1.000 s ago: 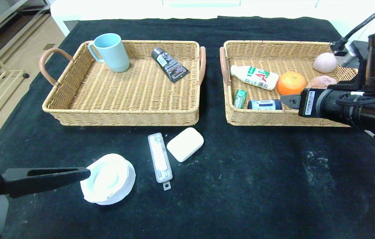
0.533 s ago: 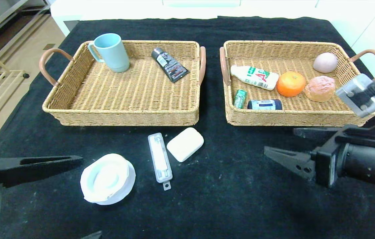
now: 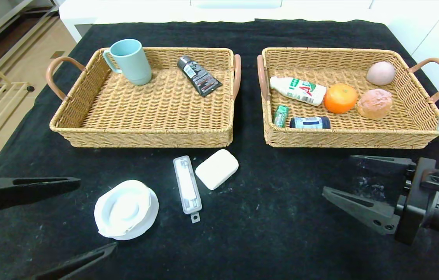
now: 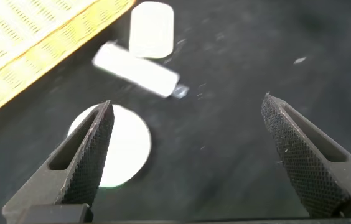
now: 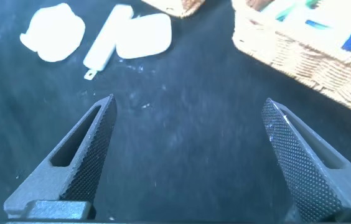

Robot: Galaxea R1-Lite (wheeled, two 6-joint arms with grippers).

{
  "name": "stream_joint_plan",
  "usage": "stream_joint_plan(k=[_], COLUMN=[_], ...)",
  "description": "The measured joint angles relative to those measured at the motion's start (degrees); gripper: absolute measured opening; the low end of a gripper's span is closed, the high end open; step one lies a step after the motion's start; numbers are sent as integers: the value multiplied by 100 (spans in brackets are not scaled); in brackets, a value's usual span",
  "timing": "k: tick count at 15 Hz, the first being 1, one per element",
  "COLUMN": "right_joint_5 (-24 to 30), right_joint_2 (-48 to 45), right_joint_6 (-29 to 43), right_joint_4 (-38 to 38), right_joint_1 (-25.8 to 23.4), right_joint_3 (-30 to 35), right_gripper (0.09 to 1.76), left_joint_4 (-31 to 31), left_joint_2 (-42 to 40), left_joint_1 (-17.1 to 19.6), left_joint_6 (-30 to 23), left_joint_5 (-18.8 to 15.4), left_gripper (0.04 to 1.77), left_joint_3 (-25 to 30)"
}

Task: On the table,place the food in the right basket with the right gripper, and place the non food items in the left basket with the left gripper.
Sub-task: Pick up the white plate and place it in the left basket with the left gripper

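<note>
The right gripper (image 3: 349, 181) has pulled out of the right basket (image 3: 343, 134), jaws wide and empty, food all inside. Left gripper (image 3: 87, 217) backs off to ten o'clock, spread beside the white dish (image 3: 126, 210); case (image 3: 187, 188) and soap (image 3: 217, 168) wait on the table (image 3: 281, 233).

Food in right basket (image 3: 417, 134); white items (image 3: 126, 209) on table (image 3: 281, 233).

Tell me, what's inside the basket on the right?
In the right basket: a white bottle, an orange, a bun-like ball, a pale egg-shaped thing, a green gum pack and a blue jar. Nothing looks covered.
</note>
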Motion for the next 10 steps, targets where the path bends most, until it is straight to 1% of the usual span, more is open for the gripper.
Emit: stream_joint_plan(k=[2,4,7,8,10], right_joint_5=[9,9,6,4,-2], right_joint_2=[-6,-17,-52,-55,-55], right_joint_6=[-5,-10,-13,-18,-22], right_joint_4=[-83,-94,-90,-91,-91], right_joint_1=[-179,-289,-308,-315,-319], right_joint_3=[133,172,227,232,240], right_gripper=[170,170,170,170,170], left_joint_4=[605,1025,1130,1134,1141], left_joint_2=[157,350,691,835,1117], left_joint_1=[-6,0,52,138,466], left_joint_6=[-28,-291,-975,-1097,-1157], left_joint_5=[451,878,1498,1645,1737], left_gripper=[172,172,172,172,172], left_joint_3=[-339,-564,-706,-761,-912])
